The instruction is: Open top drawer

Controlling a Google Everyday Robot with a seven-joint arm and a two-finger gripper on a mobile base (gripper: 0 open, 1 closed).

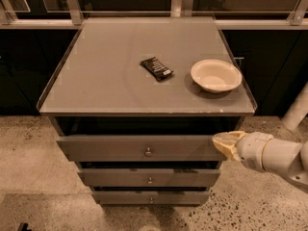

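Now: cabinet w/ flat grey top, thin raised lip on L and R edges, seen from front and above. Three grey drawers stacked under the top's front edge.

Top drawer: uppermost of the stack, directly below the front lip. Dark gap shows betw. lip and the drawer front's upper edge. Round metal knob at centre of the front. Mid drawer and btm drawer sit below, each w/ a similar knob and a dark gap above.

Gripper: cream tip at the R end of the top drawer front, level w/ its upper edge, well to the R of the knob. Contact w/ the front: cannot tell. Spread or pressed together: cannot tell. Arm comes in from the R frame edge, low, beside the cabinet's R front corner.

On top: bowl near the R lip; dark packet near centre, apart from the bowl.

Room: speckled floor runs along the front and to the L. R side holds the arm and a white post behind it.
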